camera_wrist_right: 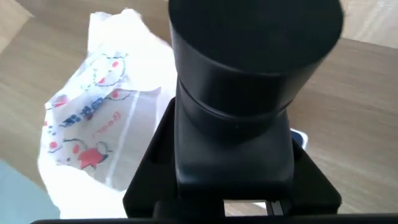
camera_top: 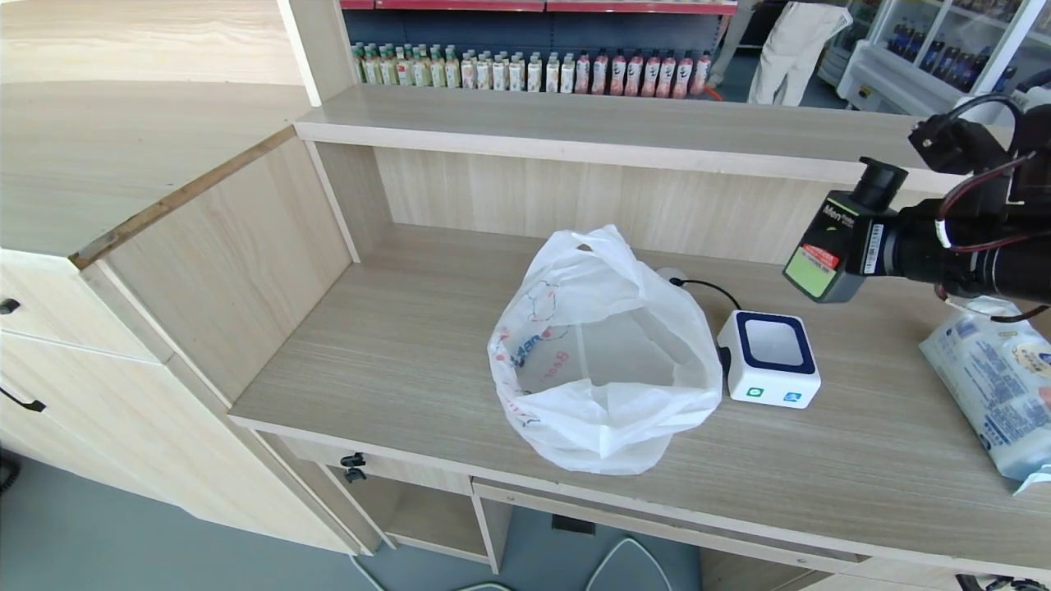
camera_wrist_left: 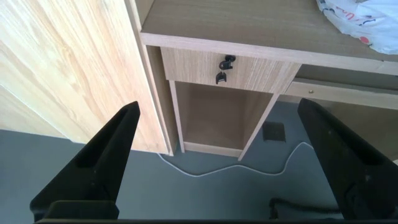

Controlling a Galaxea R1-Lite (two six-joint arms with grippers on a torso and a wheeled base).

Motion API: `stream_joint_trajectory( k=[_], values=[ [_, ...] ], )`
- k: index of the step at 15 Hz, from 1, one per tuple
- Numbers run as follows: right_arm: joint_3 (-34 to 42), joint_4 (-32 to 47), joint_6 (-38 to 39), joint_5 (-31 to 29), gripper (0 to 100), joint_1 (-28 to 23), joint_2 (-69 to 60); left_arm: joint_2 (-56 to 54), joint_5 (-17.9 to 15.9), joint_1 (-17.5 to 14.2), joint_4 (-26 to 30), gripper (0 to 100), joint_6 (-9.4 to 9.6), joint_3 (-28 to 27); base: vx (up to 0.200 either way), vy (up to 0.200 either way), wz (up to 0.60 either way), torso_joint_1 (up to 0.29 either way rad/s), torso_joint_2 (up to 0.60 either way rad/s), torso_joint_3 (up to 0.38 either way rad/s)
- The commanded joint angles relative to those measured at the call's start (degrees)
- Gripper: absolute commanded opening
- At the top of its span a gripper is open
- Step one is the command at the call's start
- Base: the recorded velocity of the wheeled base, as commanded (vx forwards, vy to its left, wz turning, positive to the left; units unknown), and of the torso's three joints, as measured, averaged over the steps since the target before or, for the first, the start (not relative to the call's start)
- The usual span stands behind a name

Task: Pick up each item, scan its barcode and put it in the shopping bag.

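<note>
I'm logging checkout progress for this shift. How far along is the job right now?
Done: nothing visible, the shopping bag looks empty. In hand: the right gripper holds a dark, black-capped bottle in the air, beside the scanner rather than over it. Left: probably scanning that bottle, bagging it, then the blue-and-white packet lying on the counter.

The dark grey box-shaped bottle with a black round cap (camera_top: 837,246) has a short white word near its top, a green label with a red patch, and a white barcode strip on its side. The thin white plastic shopping bag (camera_top: 603,353) has blue letters and red pictures. The small white square scanner box (camera_top: 770,359) has one green and one blue sign. Print on the blue and white soft packet (camera_top: 998,386) is too small to read
</note>
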State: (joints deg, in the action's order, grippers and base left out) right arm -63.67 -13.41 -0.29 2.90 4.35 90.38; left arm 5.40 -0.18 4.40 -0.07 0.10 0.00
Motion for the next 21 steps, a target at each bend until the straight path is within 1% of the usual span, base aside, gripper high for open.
stream_joint_trajectory(
  k=[1, 2, 3, 4, 5, 6, 8, 9, 11, 12, 14, 15, 16, 19, 21],
  values=[
    [2.0, 0.0, -1.7, -9.7, 0, 0.9, -2.1, 0.0, 0.0, 0.0, 0.0, 100, -0.01, 0.0, 0.000, 0.000, 0.00, 0.000, 0.00, 0.000],
    [2.2, 0.1, -1.5, -6.4, 0, 1.0, -2.8, 0.0, 0.0, 0.0, 0.0, 100, -0.01, 0.0, 0.000, 0.000, 0.00, 0.000, 0.00, 0.000],
    [2.1, 0.0, -1.5, 2.3, 0, 0.7, -3.4, 0.0, 0.0, 0.0, 0.0, 100, -0.01, 0.0, 0.000, 0.000, 0.00, 0.000, 0.00, 0.000],
    [2.0, 0.0, -1.5, 8.6, 0, 0.3, -3.6, 0.0, 0.0, 0.0, 0.0, 100, -0.01, 0.0, 0.000, 0.000, 0.00, 0.000, 0.00, 0.000],
    [1.7, -0.6, -1.6, 24.0, 0, -1.8, -3.9, 0.0, 0.0, 0.0, 0.0, 100, -0.01, 0.0, 0.000, 0.000, 0.00, 0.000, 0.00, 0.000],
    [1.8, -1.4, -1.6, 28.7, 0, -2.0, -3.7, 0.0, 0.0, 0.0, 0.0, 100, -0.01, 0.0, 0.000, 0.000, 0.00, 0.000, 0.00, 0.000],
    [3.3, -3.7, -1.5, 31.4, 0, -2.2, -2.1, 0.0, 0.0, 0.0, 0.0, 100, -0.01, 0.0, 0.000, 0.000, 0.00, 0.000, 0.00, 0.000],
    [3.2, -3.8, -1.4, 32.3, 0, -3.5, -0.6, 0.0, 0.0, 0.0, 0.0, 100, -0.01, 0.0, 0.000, 0.000, 0.00, 0.000, 0.00, 0.000],
    [2.8, -4.0, 0.2, 37.1, 0, -6.5, 2.3, 0.0, 0.0, 0.0, 0.0, 100, -0.01, 0.0, 0.000, 0.000, 0.00, 0.000, 0.00, 0.000],
    [2.1, -4.0, 1.6, 38.4, 0, -7.7, 3.9, 0.0, 0.0, 0.0, 0.0, 100, -0.01, 0.0, 0.000, 0.000, 0.00, 0.000, 0.00, 0.000],
    [0.8, -4.5, 4.1, 39.0, 0, -8.6, 6.7, 0.0, 0.0, 0.0, 0.0, 100, -0.01, 0.0, 0.000, 0.000, 0.00, 0.000, 0.00, 0.000],
    [-0.1, -5.7, 6.7, 41.6, 0, -9.4, 8.8, 0.0, 0.0, 0.0, 0.0, 100, -0.01, 0.0, 0.000, 0.000, 0.00, 0.000, 0.00, 0.000],
    [-1.2, -5.8, 7.5, 43.3, 0, -10.2, 10.3, 0.0, 0.0, 0.0, 0.0, 100, -0.01, 0.0, 0.000, 0.000, 0.00, 0.000, 0.00, 0.000],
    [-2.2, -5.6, 7.7, 45.6, 0, -11.2, 13.9, 0.0, 0.0, 0.0, 0.0, 100, -0.01, 0.0, 0.000, 0.000, 0.00, 0.000, 0.00, 0.000],
    [-2.4, -5.7, 7.7, 45.6, 0, -11.6, 16.3, 0.0, 0.0, 0.0, 0.0, 100, -0.01, 0.0, 0.000, 0.000, 0.00, 0.000, 0.00, 0.000]
  ],
)
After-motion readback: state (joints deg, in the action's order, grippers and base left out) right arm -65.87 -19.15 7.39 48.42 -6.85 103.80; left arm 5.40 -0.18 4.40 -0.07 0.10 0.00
